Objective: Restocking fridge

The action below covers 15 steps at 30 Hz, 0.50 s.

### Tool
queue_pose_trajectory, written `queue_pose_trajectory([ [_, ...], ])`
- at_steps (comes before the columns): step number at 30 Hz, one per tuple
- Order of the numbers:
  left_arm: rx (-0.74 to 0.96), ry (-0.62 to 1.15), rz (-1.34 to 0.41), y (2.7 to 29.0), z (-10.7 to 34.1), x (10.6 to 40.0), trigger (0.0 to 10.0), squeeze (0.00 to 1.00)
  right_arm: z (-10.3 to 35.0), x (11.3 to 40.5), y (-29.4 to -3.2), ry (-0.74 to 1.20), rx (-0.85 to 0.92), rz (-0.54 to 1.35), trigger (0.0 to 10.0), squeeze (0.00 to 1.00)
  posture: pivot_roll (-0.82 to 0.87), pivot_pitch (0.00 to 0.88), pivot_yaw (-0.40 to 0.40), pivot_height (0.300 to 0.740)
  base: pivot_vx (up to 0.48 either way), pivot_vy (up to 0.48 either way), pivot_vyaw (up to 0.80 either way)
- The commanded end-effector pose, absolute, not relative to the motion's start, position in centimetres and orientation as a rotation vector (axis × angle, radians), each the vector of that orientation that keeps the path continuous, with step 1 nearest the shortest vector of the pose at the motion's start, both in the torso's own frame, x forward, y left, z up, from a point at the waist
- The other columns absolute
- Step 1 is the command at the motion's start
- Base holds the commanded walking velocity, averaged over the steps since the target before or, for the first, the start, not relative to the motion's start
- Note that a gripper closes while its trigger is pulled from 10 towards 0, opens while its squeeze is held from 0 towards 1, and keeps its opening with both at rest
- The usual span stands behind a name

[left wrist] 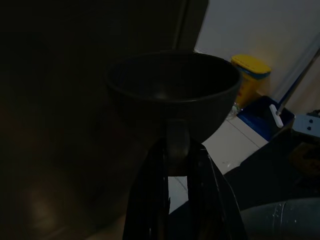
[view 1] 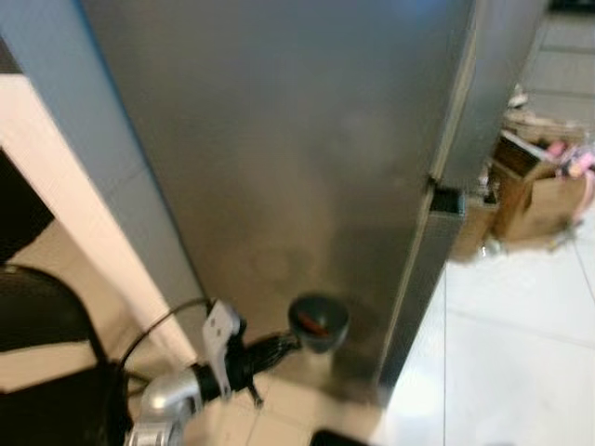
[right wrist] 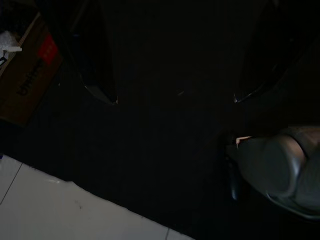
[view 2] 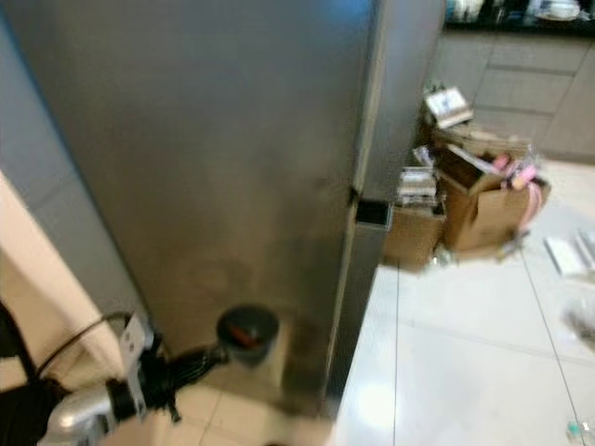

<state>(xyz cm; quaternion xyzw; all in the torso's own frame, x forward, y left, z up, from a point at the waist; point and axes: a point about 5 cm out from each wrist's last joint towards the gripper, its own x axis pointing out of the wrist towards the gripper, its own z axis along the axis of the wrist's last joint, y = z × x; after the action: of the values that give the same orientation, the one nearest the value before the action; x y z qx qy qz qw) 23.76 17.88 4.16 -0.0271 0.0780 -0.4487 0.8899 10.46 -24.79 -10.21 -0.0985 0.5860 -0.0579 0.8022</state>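
A tall steel fridge door point(view 1: 279, 167) stands shut right before me. My left gripper point(view 1: 294, 337) is low in front of the door, shut on a small dark bowl point(view 1: 319, 321) with something red inside. In the left wrist view the fingers point(left wrist: 150, 190) pinch the bowl point(left wrist: 172, 90) by the middle of its underside. In the right wrist view my right gripper point(right wrist: 175, 100) hangs open over a dark surface, with nothing between its two fingers.
Open cardboard boxes point(view 2: 483, 200) full of clutter stand on the white tile floor point(view 2: 465, 353) right of the fridge. A black chair point(view 1: 37, 316) is at my left. Grey cabinets point(view 2: 521, 84) run along the back right. A yellow-lidded tub point(left wrist: 250, 75) sits beyond the bowl.
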Motion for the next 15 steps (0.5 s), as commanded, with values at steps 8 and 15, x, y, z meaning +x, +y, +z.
queue_pose_trajectory([
  [8,-0.048,0.150,-0.948,17.41,4.23,23.87,10.0,0.00,-10.19,10.46,-24.87,1.247,-0.195,-0.144,10.0,0.00,0.02,0.000,-0.015,0.740,0.000,0.369,0.00],
  [15,-0.040,0.155,-0.953,17.24,3.95,23.72,10.0,0.00,-10.15,10.61,-24.85,1.239,-0.191,-0.152,10.0,0.00,0.02,0.000,-0.013,0.740,0.000,0.178,-0.21],
])
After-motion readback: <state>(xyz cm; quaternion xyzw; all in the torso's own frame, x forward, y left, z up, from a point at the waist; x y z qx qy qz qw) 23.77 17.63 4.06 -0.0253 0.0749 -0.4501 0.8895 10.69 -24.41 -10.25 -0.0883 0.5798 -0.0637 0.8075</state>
